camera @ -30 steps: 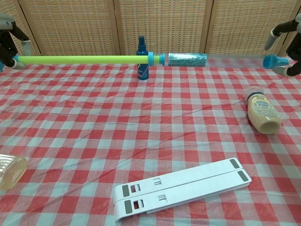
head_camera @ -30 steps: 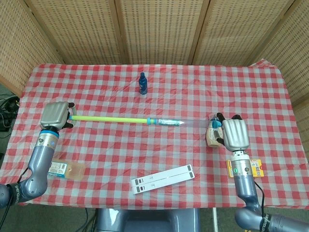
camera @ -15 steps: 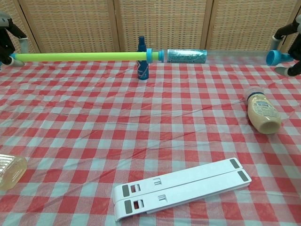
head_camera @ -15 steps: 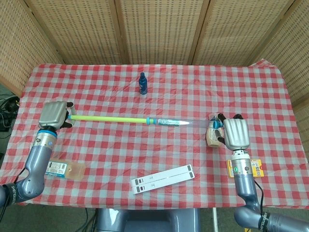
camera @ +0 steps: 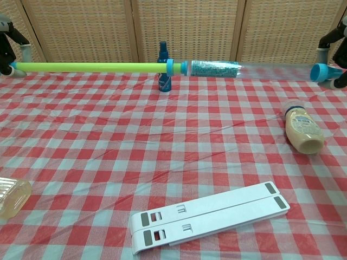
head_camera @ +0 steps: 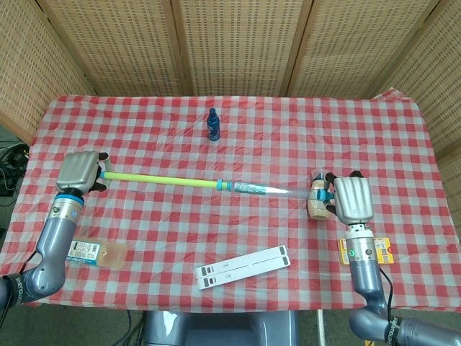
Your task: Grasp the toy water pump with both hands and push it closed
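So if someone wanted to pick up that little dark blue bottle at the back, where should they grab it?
Grip the blue bottle around its wider lower body, coming from the front. It stands upright with a narrow cap on top, and the toy water pump crosses right in front of it, so stay clear of that.

Both views were evenly and brightly lit, apparently by diffuse overhead light, with only faint, soft shadows on the checked tablecloth (head_camera: 238, 144) and no hard glare. The clear barrel of the toy water pump (head_camera: 216, 184) between the two hands rendered washed-out and smeared toward the right hand (head_camera: 351, 200), barely separable from the cloth, while its green rod beside the left hand (head_camera: 78, 171) stayed crisp. In the chest view both hands were cropped at the frame edges and slightly soft.
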Robot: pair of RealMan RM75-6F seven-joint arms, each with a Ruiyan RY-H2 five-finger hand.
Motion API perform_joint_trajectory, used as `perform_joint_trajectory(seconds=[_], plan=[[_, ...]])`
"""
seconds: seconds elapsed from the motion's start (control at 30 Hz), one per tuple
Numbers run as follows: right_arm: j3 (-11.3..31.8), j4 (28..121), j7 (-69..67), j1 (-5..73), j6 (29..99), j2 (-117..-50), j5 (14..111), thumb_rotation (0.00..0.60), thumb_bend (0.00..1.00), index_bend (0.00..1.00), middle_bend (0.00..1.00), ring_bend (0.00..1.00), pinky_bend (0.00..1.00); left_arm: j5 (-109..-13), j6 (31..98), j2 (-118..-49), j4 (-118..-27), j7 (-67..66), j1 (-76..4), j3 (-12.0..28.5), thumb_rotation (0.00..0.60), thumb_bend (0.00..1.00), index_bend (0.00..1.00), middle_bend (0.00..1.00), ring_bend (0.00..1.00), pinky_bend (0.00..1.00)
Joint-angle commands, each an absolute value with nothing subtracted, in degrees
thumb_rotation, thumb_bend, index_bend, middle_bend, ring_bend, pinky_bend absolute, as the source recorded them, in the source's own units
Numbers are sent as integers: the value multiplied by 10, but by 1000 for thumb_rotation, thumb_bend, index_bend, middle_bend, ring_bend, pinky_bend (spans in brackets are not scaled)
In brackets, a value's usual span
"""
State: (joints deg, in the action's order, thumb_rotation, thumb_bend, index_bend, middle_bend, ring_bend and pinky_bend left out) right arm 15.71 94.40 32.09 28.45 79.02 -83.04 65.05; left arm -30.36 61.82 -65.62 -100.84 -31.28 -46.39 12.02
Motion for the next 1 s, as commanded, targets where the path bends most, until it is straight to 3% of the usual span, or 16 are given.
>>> perform_joint_trajectory(seconds=[0.03,1.0], plan=[[156,946,321,285,787,-830,649,600,413,581,1000,997,473,-302,619,-656,-1008,-312,-464,121,600,668,845,902,757,639],[156,956,363,298,776,-836,613,600,429,566,1000,997,473,-306,612,-654,-1003,-300,-459,113,600,668,845,902,757,639]])
